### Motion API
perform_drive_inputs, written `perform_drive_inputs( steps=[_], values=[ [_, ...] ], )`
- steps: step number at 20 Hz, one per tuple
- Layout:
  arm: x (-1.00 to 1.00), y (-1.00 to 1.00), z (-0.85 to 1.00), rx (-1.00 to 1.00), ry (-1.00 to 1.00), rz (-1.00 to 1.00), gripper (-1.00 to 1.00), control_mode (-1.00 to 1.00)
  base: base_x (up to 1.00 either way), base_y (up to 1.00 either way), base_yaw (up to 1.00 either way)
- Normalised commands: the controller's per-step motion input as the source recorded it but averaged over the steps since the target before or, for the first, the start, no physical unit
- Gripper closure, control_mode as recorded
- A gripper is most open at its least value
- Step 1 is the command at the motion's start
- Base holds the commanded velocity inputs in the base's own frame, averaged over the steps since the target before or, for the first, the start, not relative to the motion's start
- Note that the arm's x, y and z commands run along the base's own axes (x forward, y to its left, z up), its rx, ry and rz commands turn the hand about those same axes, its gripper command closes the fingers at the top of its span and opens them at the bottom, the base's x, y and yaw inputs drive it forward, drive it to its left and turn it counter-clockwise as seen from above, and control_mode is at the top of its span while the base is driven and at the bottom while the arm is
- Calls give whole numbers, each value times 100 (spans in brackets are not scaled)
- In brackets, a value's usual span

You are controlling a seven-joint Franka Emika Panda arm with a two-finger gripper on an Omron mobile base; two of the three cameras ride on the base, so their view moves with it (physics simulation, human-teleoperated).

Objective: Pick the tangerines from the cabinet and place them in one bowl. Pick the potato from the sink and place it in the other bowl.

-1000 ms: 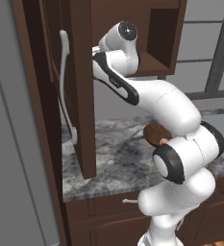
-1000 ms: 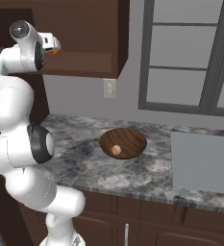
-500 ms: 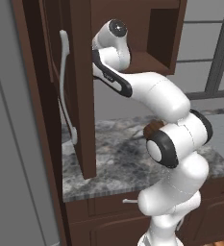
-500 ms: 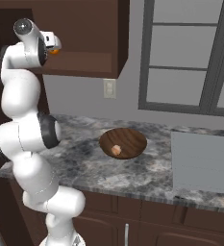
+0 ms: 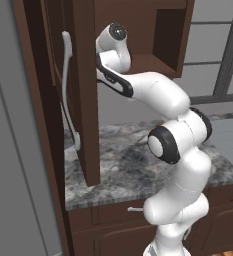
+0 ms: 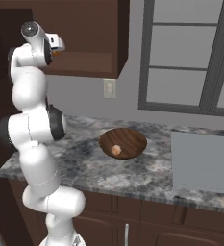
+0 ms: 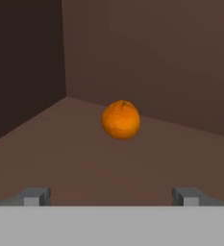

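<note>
the pincer (image 7: 111, 197) stands wide apart, lined up on the tangerine (image 7: 121, 119). the fruit sits alone on the cabinet shelf (image 7: 75, 153) near its back corner, ready to be straddled.

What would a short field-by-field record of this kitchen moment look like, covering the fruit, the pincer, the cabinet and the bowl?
fruit: one tangerine on the cabinet shelf, untouched
pincer: pincer open, fingertips wide apart, aimed at the tangerine, not yet around it
cabinet: dark wooden cabinet, door open, pale curved handle
bowl: wooden bowl on the granite counter, holding a small tan potato
sink: grey sink at the right of the counter
</note>
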Motion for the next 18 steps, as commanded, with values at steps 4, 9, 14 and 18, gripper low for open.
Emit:
perform_drive_inputs(
  steps=[4, 9, 14, 18],
  values=[
    [39, 5, -11, 0, 0, 0, -100, -100, 0, 0, 0],
    [43, 11, -2, 0, 0, 0, -100, -100, 0, 0, 0],
    [37, 19, 0, 0, 2, 0, -100, -100, 0, 0, 0],
    [40, 14, 0, 0, 1, 0, -100, -100, 0, 0, 0]
  ],
)
